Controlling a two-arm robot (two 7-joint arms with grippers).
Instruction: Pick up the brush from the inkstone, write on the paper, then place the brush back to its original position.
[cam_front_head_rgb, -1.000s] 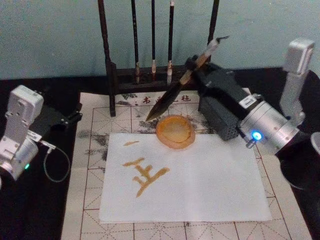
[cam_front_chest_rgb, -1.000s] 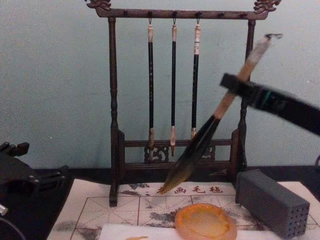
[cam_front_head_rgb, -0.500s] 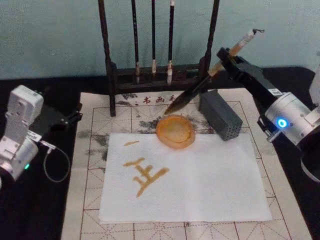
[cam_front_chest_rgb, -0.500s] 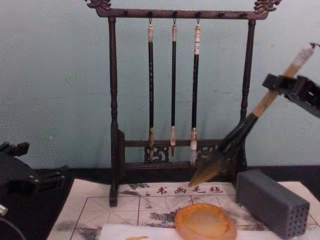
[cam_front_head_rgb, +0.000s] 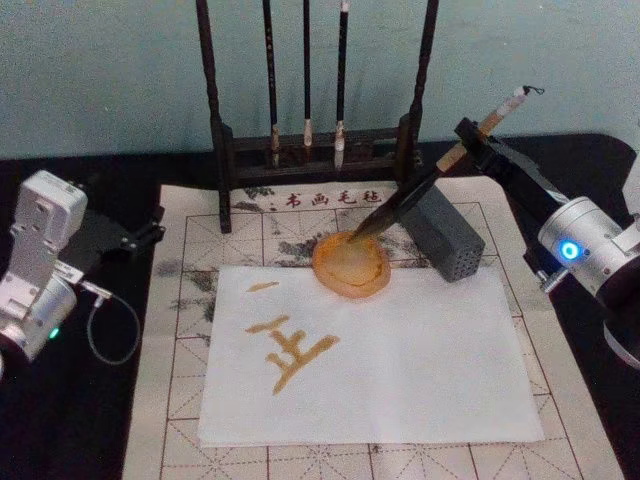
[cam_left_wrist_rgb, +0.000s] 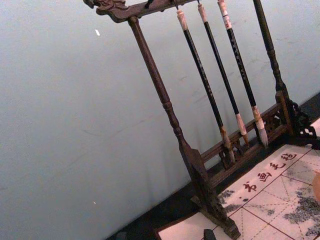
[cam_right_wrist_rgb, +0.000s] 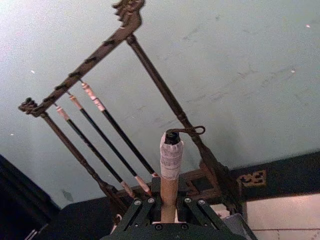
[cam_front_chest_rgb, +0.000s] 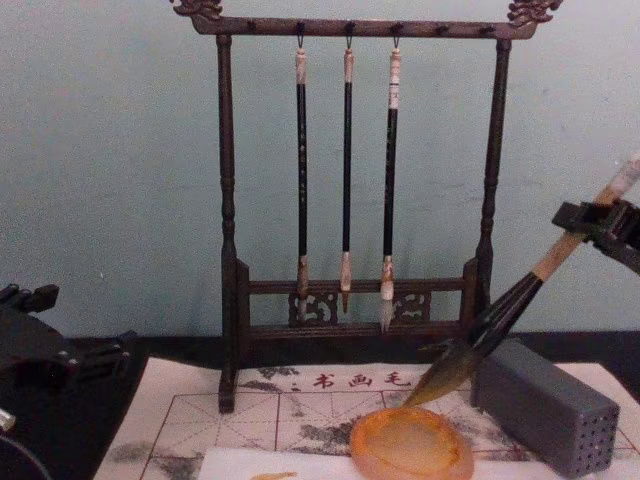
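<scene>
**Brush return to the inkstone: seating the tip**

Status. The right gripper (cam_front_head_rgb: 468, 140) is at the far right of the work area, above the grey block (cam_front_head_rgb: 440, 235). Its fingers are closed on the tan handle of the brush (cam_front_head_rgb: 410, 195), below the white cap. In the right wrist view the handle (cam_right_wrist_rgb: 169, 192) rises straight out from between the clamped fingers. The brush slopes down and to the left, and its bristle tip is at the far rim of the inkstone (cam_front_head_rgb: 350, 265). The chest view shows the tip (cam_front_chest_rgb: 425, 390) just over that rim. Whether it touches cannot be told. The paper (cam_front_head_rgb: 420, 360) carries amber strokes (cam_front_head_rgb: 290, 350), so writing is judged complete and the step in hand is the return. The left gripper (cam_front_head_rgb: 135, 238) is parked at the left edge, well clear of the mat.

Procedure.
1. Lower along the line of the brush shaft, not straight down. This lets the bristles slide into the dish rather than fold against the rim.
2. Watch the black lower section (cam_front_chest_rgb: 500, 310). It passes just beside the top edge of the grey block (cam_front_chest_rgb: 545, 405), and contact there would lever the tip off course.
3. Let the bristles settle in the dish and the shaft find support before opening the fingers. An unsupported handle is likely to roll or tip the shallow inkstone (cam_front_chest_rgb: 410, 445).
4. Open slowly, then withdraw upward and to the right, away from the brush rack (cam_front_head_rgb: 315, 150).
</scene>
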